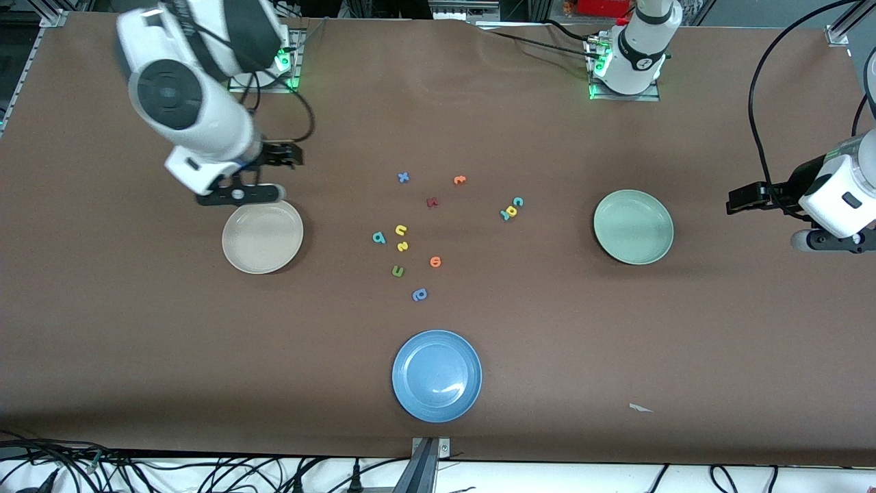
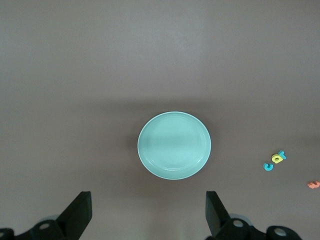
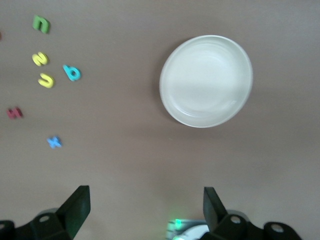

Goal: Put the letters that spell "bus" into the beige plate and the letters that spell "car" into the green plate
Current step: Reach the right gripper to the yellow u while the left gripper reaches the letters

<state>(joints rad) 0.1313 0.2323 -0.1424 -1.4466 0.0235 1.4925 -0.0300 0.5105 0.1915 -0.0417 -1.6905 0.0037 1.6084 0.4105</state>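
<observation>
The beige plate [image 1: 262, 236] [image 3: 206, 80] lies toward the right arm's end with nothing on it. My right gripper [image 1: 239, 195] [image 3: 146, 195] hangs open over the table at its rim. The green plate [image 1: 633, 226] [image 2: 174, 145] also lies bare. My left gripper [image 1: 831, 241] [image 2: 148, 200] is open over the table at the left arm's end. Teal b [image 1: 378, 237] [image 3: 72, 73], yellow u [image 1: 400, 230] [image 3: 46, 80] and yellow s [image 1: 402, 246] [image 3: 40, 59] lie mid-table. Teal c [image 1: 518, 201], yellow a [image 1: 512, 210] [image 2: 275, 160] and teal r [image 1: 505, 216] sit close together nearer the green plate.
A blue plate [image 1: 436, 375] lies near the front edge. Among the letters are a green u [image 1: 397, 272], a blue p-shape [image 1: 419, 294], a blue x [image 1: 403, 177], a dark red letter [image 1: 432, 202] and two orange ones [image 1: 435, 261] [image 1: 459, 180].
</observation>
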